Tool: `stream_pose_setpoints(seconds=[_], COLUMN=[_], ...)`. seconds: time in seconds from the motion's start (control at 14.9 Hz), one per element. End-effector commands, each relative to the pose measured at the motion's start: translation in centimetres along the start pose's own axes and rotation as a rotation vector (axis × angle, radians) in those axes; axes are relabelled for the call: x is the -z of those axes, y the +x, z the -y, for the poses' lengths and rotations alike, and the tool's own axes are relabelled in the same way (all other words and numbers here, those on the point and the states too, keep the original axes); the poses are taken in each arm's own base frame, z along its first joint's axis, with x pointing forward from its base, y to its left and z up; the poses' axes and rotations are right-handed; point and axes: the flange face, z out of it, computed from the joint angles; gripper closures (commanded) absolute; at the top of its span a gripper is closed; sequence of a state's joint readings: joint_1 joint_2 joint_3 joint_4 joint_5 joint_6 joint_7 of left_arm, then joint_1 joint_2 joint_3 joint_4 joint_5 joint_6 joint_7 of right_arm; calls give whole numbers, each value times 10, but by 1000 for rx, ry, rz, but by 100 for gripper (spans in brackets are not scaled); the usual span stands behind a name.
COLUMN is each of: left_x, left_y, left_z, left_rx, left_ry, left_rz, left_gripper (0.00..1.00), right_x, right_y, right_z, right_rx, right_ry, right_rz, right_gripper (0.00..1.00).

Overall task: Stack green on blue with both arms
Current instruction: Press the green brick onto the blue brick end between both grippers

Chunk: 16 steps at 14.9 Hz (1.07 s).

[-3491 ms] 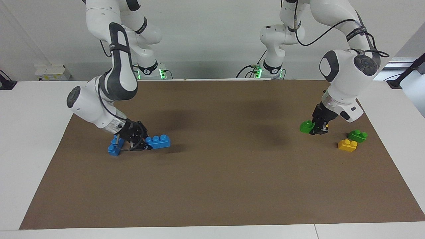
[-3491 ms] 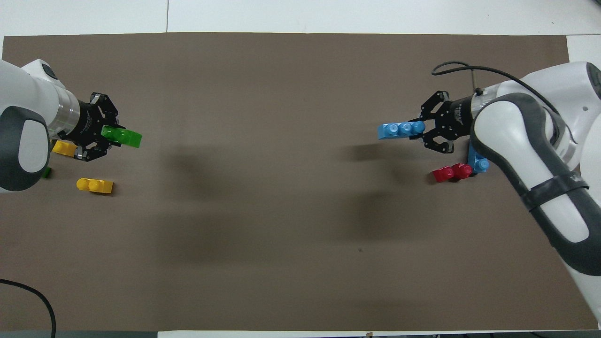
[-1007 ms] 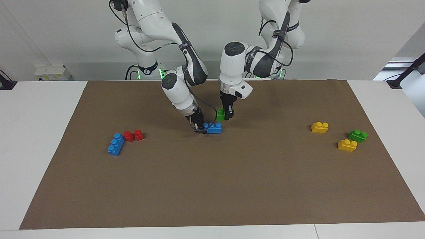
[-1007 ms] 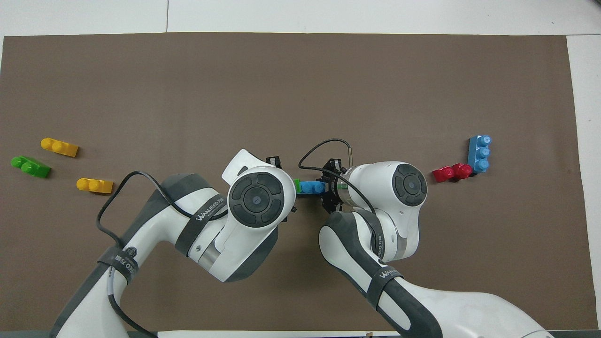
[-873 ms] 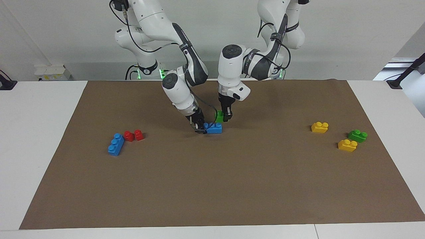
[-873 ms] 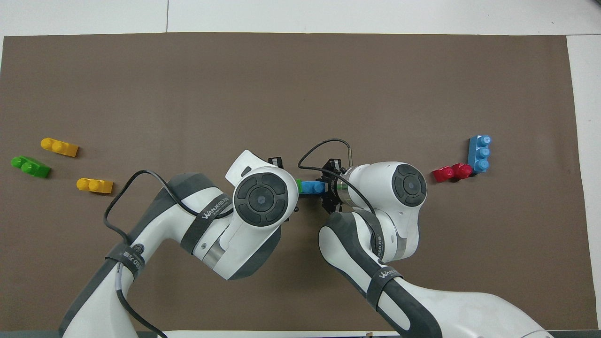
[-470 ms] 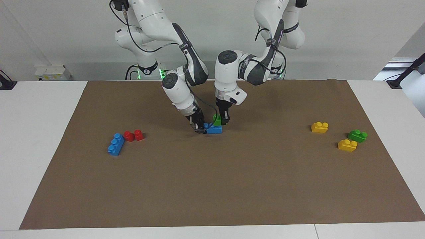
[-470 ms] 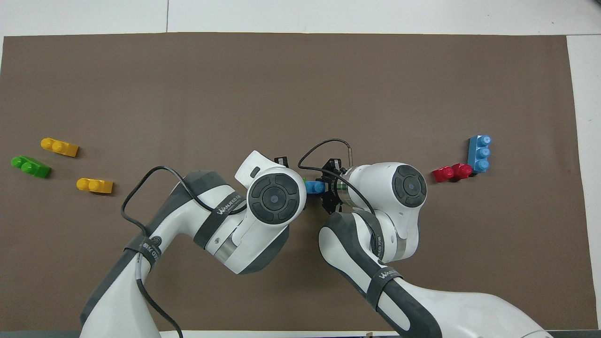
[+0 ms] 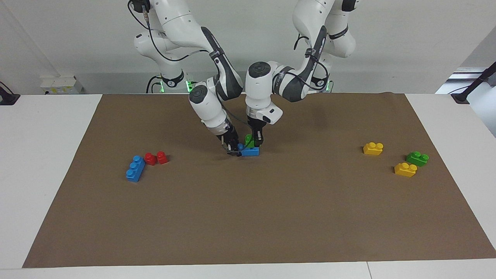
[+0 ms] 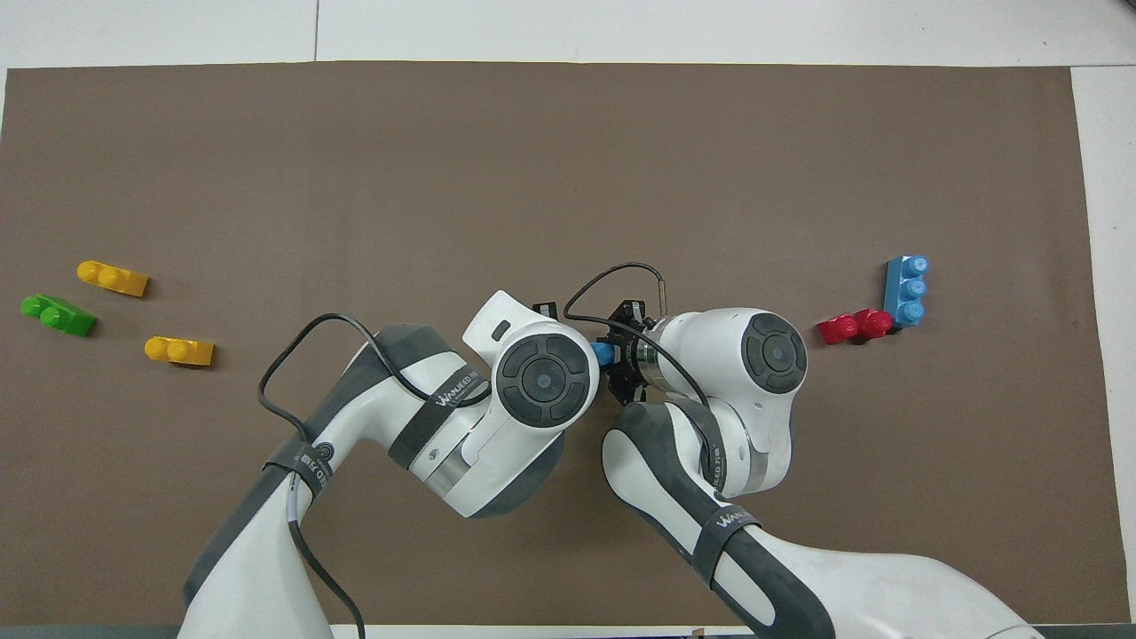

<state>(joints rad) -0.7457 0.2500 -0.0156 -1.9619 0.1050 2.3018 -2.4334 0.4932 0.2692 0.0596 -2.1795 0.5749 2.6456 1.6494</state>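
Observation:
In the facing view a blue three-stud brick [image 9: 249, 151] lies on the brown mat [image 9: 248, 217] at mid-table. My right gripper [image 9: 232, 149] is shut on the end of it toward the right arm's end of the table. My left gripper [image 9: 255, 142] is shut on a green two-stud brick [image 9: 249, 141] and holds it just above the blue brick. In the overhead view only a bit of the blue brick [image 10: 603, 354] shows beside the right gripper [image 10: 621, 357]; the left arm's wrist hides the green brick and the left gripper.
A second blue brick [image 9: 135, 168] and a red brick [image 9: 156, 158] lie toward the right arm's end. Two yellow bricks [image 9: 373, 148] [image 9: 405, 169] and a second green brick [image 9: 417, 158] lie toward the left arm's end.
Both arms carried their bricks from the table's ends to the middle. In the last second my left gripper moved the green brick sideways and down toward the blue brick.

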Motion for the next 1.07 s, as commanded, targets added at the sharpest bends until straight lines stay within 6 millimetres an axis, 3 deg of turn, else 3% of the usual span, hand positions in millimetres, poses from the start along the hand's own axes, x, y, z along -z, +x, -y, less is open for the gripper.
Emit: stream_pose_setpoints(seconds=[0.0, 0.87, 0.94, 1.01], left_x=[-2, -31, -31, -29], left_y=[-6, -14, -14, -14], left_z=[1, 11, 11, 10], left_rx=[8, -43, -80, -93], left_ry=[-20, -21, -32, -37], left_rz=[-11, -67, -75, -73], left_gripper=[100, 100, 79, 6], right_x=[-8, -11, -11, -11], right_y=[9, 14, 14, 14], right_z=[-6, -10, -10, -10], right_rx=[-25, -13, -12, -13], right_ry=[14, 10, 12, 12], right_rz=[-2, -10, -10, -10], right_gripper=[100, 100, 100, 100])
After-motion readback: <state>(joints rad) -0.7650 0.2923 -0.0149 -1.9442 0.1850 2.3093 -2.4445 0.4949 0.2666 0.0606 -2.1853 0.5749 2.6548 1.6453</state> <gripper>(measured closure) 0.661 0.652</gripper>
